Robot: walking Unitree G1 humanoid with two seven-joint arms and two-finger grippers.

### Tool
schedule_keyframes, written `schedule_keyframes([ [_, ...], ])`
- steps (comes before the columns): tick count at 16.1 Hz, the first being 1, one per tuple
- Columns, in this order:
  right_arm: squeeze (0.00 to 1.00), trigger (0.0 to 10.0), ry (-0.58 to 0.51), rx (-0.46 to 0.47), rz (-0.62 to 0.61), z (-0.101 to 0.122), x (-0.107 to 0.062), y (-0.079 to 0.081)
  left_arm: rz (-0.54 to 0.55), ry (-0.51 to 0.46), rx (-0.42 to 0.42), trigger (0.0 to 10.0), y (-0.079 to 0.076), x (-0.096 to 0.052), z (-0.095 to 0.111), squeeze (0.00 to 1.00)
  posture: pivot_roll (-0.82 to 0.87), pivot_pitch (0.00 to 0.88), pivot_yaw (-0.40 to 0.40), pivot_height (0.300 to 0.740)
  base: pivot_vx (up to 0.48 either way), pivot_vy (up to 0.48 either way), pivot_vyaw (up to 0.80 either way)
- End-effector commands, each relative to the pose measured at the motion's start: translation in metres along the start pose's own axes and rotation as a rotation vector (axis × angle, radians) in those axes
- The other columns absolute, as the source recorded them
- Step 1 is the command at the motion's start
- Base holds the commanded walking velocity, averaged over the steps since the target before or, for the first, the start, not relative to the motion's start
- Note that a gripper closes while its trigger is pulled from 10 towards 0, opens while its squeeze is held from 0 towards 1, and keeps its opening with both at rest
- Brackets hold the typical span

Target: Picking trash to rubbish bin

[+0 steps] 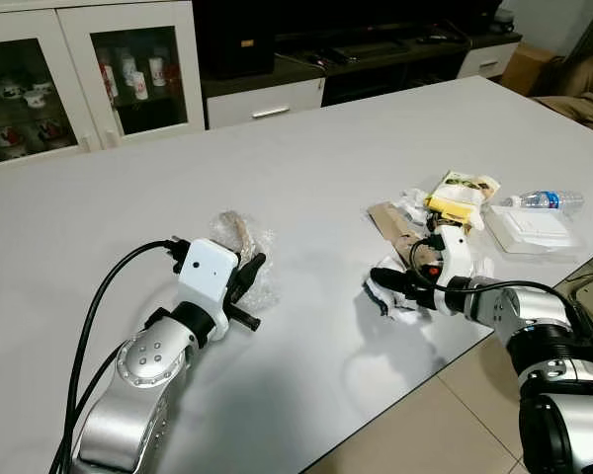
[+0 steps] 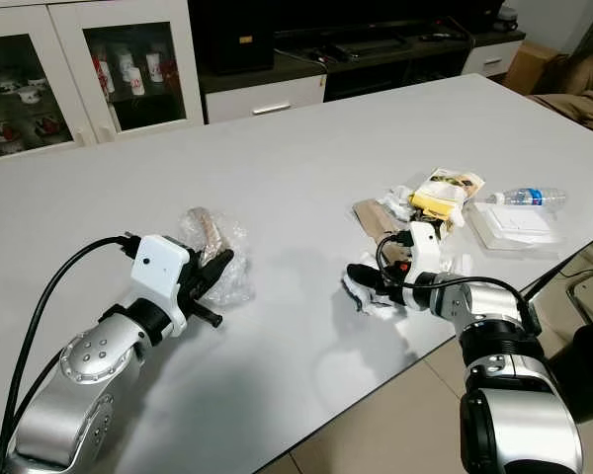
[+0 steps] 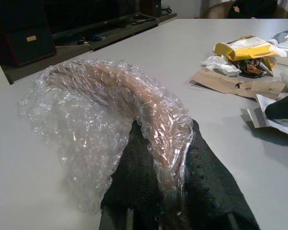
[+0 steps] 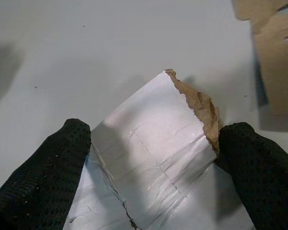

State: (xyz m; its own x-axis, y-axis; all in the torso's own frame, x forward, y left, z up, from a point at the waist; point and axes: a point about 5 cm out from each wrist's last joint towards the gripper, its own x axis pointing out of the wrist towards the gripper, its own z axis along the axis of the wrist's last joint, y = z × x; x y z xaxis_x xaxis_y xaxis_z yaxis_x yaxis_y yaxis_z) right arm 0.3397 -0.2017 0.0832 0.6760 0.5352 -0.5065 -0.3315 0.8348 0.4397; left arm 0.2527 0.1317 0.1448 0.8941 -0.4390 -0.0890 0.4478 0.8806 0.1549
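Bubble wrap (image 1: 245, 245) is held crumpled above the grey table (image 1: 306, 178), toward its near edge and left of middle, and the left gripper (image 1: 247, 279) has its two black fingers closed on the wrap's near fold; the left wrist view shows the plastic pinched between them. Over by the table's right edge the right gripper (image 1: 387, 281) straddles a torn white paper scrap (image 4: 149, 158), fingers spread with one at each side of the sheet, touching or very nearly so, not clamped yet.

Both arms look to be in the pick-up step, with nothing yet carried off. The right fingers need to close on the paper before lifting, and thin sheet lying flat may slip out, so a firm pinch on the raised torn edge seems wise.

More rubbish waits behind the right gripper, near the right edge: brown cardboard (image 1: 393, 225), a yellow packet (image 1: 455, 195), a plastic bottle (image 1: 542, 199) and a white flat box (image 1: 531, 228). Once both loads are lifted, the robot will have to find the bin.
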Motion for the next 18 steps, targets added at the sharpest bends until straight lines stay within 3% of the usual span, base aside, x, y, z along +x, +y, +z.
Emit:
schedule_keyframes([
  [1, 0.00, 0.2, -0.002, 0.017, 0.014, 0.001, -0.001, -0.001, -0.015, -0.007, 0.005, 10.0, 0.000, 0.001, 0.004, 0.00, -0.04, 0.008, -0.072, 0.740, 0.000, 0.000, 0.00],
  [4, 0.00, 0.0, 0.052, -0.013, 0.020, -0.004, -0.002, -0.002, -0.017, -0.005, 0.004, 10.0, 0.000, 0.001, 0.003, 0.00, -0.04, 0.008, -0.072, 0.740, 0.000, 0.000, 0.00],
  [7, 0.00, 0.0, 0.143, -0.113, -0.021, -0.013, -0.003, -0.007, -0.026, -0.004, 0.007, 10.0, -0.002, 0.003, 0.003, 0.00, -0.05, 0.003, -0.072, 0.740, 0.000, 0.000, 0.00],
  [12, 0.00, 0.0, 0.142, -0.114, -0.026, -0.014, -0.002, -0.007, -0.034, -0.005, 0.011, 10.0, -0.002, 0.004, 0.003, 0.00, -0.05, 0.000, -0.069, 0.740, 0.000, 0.000, 0.00],
  [18, 0.00, 0.0, 0.072, -0.043, 0.039, -0.010, -0.002, -0.004, -0.042, -0.007, 0.017, 10.0, -0.002, 0.007, 0.003, 0.00, -0.05, 0.000, -0.068, 0.740, 0.000, 0.000, 0.00],
])
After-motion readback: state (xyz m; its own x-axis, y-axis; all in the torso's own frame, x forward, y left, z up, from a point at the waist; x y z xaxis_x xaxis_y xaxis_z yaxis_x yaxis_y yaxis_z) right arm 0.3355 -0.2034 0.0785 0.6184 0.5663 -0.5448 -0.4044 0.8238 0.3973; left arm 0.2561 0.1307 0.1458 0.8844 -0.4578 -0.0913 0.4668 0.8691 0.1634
